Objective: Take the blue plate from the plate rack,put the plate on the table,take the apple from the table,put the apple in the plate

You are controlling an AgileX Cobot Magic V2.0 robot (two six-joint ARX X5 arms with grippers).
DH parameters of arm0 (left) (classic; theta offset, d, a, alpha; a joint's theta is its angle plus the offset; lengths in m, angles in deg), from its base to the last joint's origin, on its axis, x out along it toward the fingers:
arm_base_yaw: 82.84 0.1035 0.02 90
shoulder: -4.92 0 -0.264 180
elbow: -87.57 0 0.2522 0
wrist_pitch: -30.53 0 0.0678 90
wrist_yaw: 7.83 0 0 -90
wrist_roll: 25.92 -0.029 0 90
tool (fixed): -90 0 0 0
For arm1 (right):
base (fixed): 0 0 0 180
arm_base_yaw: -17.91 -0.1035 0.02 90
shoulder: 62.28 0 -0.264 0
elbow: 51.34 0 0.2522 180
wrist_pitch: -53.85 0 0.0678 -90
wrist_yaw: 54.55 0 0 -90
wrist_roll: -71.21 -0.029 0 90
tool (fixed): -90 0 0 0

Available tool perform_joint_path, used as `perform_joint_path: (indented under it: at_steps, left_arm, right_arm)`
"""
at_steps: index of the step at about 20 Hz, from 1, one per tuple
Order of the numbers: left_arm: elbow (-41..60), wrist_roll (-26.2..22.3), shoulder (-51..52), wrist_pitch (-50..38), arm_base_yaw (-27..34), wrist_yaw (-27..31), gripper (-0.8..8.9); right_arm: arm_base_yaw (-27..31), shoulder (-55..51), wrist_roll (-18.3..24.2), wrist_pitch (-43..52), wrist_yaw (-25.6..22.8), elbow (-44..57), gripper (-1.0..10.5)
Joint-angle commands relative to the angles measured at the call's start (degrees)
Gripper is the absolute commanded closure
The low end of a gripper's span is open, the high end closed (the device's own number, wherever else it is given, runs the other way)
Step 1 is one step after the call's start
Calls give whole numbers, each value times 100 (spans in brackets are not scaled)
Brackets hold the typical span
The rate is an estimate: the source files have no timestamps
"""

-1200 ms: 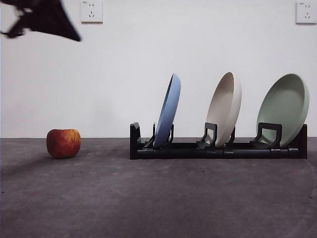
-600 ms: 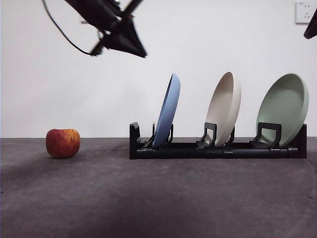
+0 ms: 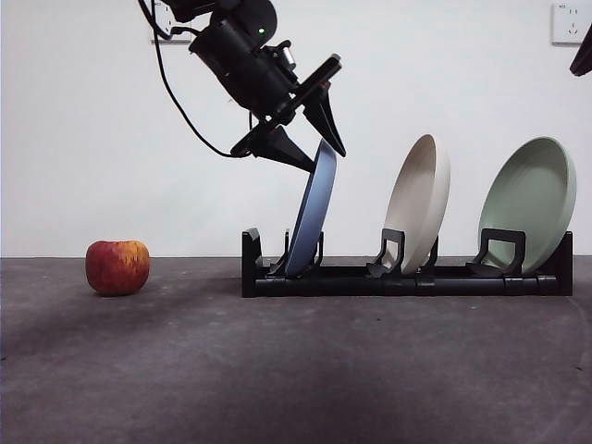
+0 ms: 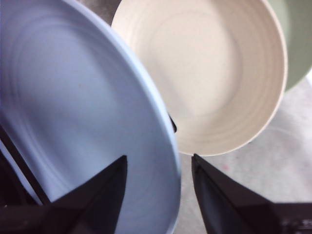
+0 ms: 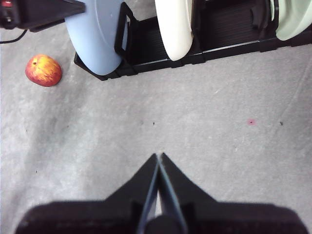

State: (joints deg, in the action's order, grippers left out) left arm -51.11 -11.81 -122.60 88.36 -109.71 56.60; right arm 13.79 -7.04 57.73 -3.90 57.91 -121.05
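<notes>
The blue plate (image 3: pixel 310 217) stands upright in the leftmost slot of the black plate rack (image 3: pixel 407 279). My left gripper (image 3: pixel 324 157) has come down from the upper left and is open, one jaw on each side of the plate's top rim. In the left wrist view the gripper (image 4: pixel 159 158) straddles the rim of the blue plate (image 4: pixel 73 112). The red apple (image 3: pixel 117 266) sits on the table (image 3: pixel 277 370) left of the rack. My right gripper (image 5: pixel 158 156) is shut and empty, high over the table in front of the rack (image 5: pixel 224 44); it sees the apple (image 5: pixel 44 69) and the blue plate (image 5: pixel 95 39).
A beige plate (image 3: pixel 418 203) stands in the rack's middle slot and a pale green plate (image 3: pixel 529 199) in the right slot. The beige plate (image 4: pixel 209 73) is to the right of the blue one. A black tip of the right arm (image 3: pixel 583 55) shows at the top right corner.
The left arm has swung down and to the right from the upper left, and its open jaws now straddle the blue plate's top rim. The plates and the apple have not moved.
</notes>
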Motion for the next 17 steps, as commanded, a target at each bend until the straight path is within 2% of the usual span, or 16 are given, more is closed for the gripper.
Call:
perform_joint_path:
  at_steps: [1,17]
  left_arm:
    - [11,-98,-98,-105,-52,83,807]
    - [-11,225,315,-181,-15,-61,822]
  right_arm:
    - [-7,13,111,9,-15,-13,949]
    - [-7,118,212,-111,-146,-13,949]
